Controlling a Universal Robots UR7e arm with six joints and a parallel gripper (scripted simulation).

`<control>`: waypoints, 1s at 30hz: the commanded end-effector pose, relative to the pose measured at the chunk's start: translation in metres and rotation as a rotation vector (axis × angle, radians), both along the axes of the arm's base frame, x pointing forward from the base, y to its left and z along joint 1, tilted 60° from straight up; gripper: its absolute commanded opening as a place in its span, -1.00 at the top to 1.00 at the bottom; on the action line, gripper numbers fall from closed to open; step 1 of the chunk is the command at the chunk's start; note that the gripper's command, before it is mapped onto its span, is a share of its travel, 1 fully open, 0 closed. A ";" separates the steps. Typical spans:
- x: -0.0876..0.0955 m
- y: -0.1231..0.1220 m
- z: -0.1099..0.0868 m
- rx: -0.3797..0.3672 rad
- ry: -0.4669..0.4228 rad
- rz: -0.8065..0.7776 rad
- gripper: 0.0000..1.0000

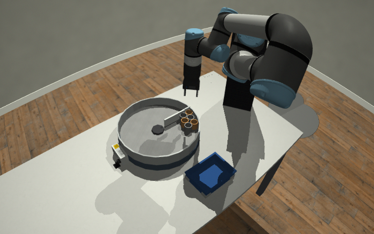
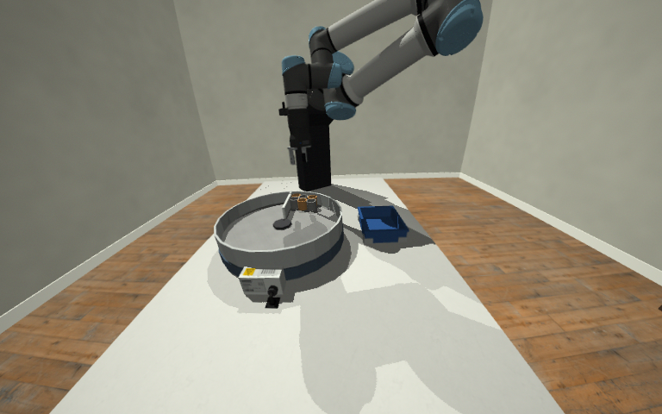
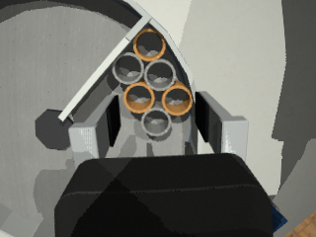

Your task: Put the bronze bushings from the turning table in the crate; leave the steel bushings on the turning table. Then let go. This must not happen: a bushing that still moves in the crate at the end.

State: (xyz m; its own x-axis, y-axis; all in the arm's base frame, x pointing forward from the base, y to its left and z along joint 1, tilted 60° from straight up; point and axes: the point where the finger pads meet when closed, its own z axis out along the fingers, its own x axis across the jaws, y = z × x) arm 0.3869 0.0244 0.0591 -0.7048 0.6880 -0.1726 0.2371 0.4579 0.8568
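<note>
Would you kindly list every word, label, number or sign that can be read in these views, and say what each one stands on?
Nothing can be read.
Label on the grey control box at the turning table's base: a yellow patch and a barcode-like strip, print too small to read.
Same label in the top view: too small and blurred.
Bushings, blue crate, arm: no text shows.

— Where are the cameras sitting?
— One is looking down from high above the claw [image 1: 191,93]; one is facing the arm low along the worktop [image 2: 273,351].
— And the third?
— Peering close below the claw [image 3: 158,125]; all are sharing the turning table [image 1: 129,150].
</note>
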 end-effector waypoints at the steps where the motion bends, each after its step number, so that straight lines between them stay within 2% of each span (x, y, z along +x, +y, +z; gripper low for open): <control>1: 0.000 0.000 0.000 0.000 0.000 0.000 -1.00; 13: 0.000 0.000 0.000 0.000 0.000 0.000 -1.00; 14: 0.009 0.004 -0.002 -0.002 0.002 -0.001 0.33; 18: 0.046 0.020 -0.009 -0.007 0.010 -0.002 0.33; 30: 0.046 0.020 -0.009 -0.007 0.010 -0.002 0.33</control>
State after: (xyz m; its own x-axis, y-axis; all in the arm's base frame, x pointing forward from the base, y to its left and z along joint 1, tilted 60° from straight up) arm 0.4221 0.0424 0.0567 -0.7259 0.6691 -0.1595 0.2254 0.4505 0.8639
